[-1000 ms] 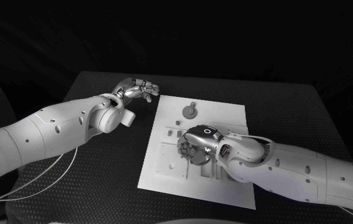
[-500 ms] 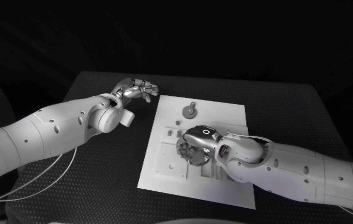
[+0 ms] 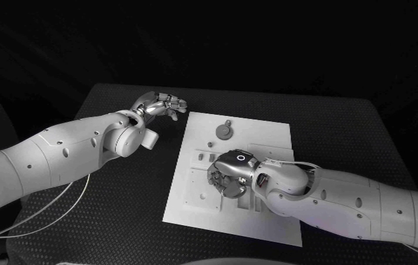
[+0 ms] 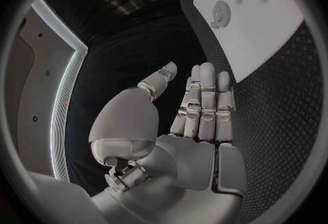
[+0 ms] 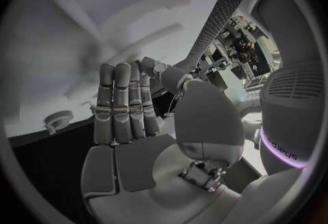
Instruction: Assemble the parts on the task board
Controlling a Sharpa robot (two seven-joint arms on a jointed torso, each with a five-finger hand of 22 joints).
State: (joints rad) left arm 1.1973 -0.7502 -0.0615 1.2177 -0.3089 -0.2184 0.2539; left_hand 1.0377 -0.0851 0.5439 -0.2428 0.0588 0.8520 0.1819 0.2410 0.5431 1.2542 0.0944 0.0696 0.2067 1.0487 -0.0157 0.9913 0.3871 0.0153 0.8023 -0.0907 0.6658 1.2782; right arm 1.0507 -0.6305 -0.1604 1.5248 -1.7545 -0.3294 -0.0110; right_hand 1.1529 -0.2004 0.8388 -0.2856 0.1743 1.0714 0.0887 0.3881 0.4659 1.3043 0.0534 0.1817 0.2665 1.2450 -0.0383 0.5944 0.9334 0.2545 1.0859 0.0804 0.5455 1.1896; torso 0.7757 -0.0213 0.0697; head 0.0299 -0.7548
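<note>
The white task board (image 3: 202,212) lies in the middle of the table. A round gear-like part (image 3: 225,131) sits near its far edge, and small parts (image 3: 201,156) stand left of centre. My right hand (image 3: 230,175) hovers low over the board's middle, fingers pointing down at it. In the right wrist view, the right hand (image 5: 126,109) has straight fingers with the thumb beside their tips and nothing visibly held; the gear (image 5: 58,121) lies beyond on the board (image 5: 89,38). My left hand (image 3: 162,104) hangs off the board's far-left corner, and its fingers (image 4: 204,104) are straight and empty.
The black table (image 3: 122,198) runs around the board on all sides, with bare surface to the left and right. A white cable (image 3: 52,213) loops under my left arm. The left wrist view shows the board (image 4: 273,27) with the gear (image 4: 221,12) ahead of the hand.
My right hand has edged slightly to the left over the board's middle. The left arm has stayed still.
</note>
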